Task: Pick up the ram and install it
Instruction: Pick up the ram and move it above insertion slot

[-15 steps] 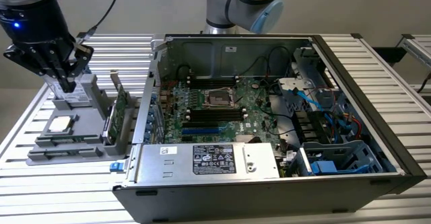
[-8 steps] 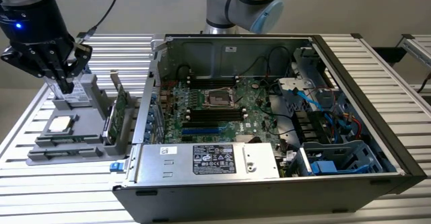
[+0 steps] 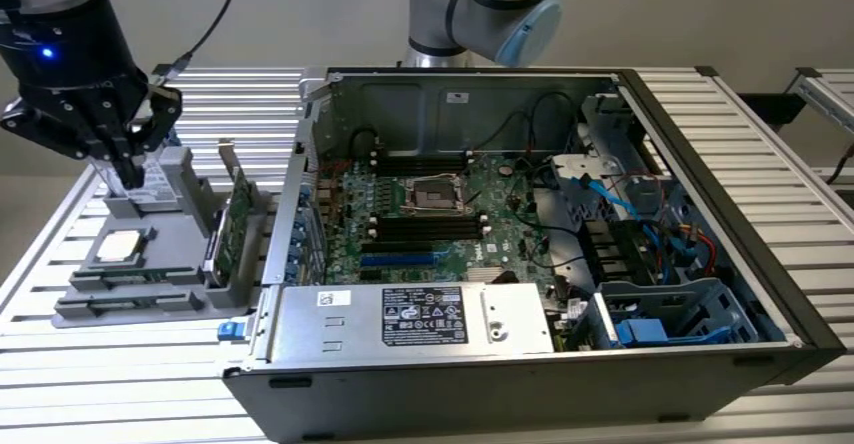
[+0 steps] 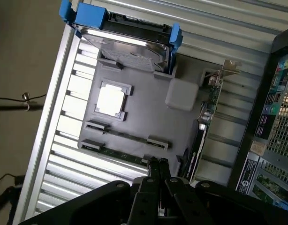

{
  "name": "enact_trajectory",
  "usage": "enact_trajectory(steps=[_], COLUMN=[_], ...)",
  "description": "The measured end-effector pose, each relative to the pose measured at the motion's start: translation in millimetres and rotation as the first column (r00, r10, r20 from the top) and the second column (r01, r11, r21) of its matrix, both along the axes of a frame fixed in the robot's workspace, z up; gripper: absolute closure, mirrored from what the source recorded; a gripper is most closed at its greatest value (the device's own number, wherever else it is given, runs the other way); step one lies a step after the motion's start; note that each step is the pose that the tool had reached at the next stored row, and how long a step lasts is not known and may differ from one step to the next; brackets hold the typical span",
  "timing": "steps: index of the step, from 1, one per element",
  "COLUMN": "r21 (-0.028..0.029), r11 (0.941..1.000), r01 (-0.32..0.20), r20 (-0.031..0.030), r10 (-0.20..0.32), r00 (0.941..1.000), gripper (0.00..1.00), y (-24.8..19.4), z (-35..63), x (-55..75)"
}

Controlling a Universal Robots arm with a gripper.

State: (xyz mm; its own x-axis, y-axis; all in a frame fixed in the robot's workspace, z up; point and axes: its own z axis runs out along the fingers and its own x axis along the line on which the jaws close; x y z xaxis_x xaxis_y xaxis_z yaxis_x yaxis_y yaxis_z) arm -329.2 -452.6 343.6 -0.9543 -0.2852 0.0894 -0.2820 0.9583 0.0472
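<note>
At the exterior view's left, your robot's black hand (image 3: pixel 130 172) hangs over the back part of a grey tray (image 3: pixel 67 314) that sits on the slatted metal worktop (image 3: pixel 107 384). Its fingers (image 4: pixel 152 169) are pressed together with nothing between them. In the wrist view their tips appear at one end of the ram (image 4: pixel 117 153), a thin green stick lying flat in the groove along the tray's outer edge. They hover well above it. The next groove, parallel and just beside the first, looks empty. Further into the tray a square processor chip (image 3: pixel 120 247) rests in its own recess. At the tray's far end is a grey drive (image 4: pixel 125 44) with blue tabs. On the side of the tray nearest the computer, a larger green card (image 3: pixel 240 226) with a metal bracket stands on edge. To the exterior view's right is the open computer case (image 3: pixel 787 304), lying on its side with the green motherboard (image 3: pixel 400 194) exposed. Long dark memory slots run above and below the processor socket, and no green stick can be made out in them. As a judgement, the task is at its very beginning: the ram is still in the tray, it has not been gripped or lifted, and both the pick-up and the installation remain to be done.
</note>
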Motion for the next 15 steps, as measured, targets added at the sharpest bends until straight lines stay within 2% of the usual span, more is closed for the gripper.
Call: enact_trajectory(steps=[3,7,12,15], r21=[0.0000,0.0008,0.0033,0.0099], r11=[0.9985,0.9919,0.9759,0.9628], r01=[-0.056,-0.127,-0.218,-0.270], r20=[0.0000,0.0000,0.0007,0.0024], r10=[0.056,0.127,0.218,0.270], r00=[0.9985,0.9919,0.9760,0.9628], gripper=[0.90,0.90,0.90,0.90], y=[0.0,0.0,0.0,0.0], z=[-0.8,-2.2,-4.3,-5.9], x=[0.0,0.0,0.0,-0.1])
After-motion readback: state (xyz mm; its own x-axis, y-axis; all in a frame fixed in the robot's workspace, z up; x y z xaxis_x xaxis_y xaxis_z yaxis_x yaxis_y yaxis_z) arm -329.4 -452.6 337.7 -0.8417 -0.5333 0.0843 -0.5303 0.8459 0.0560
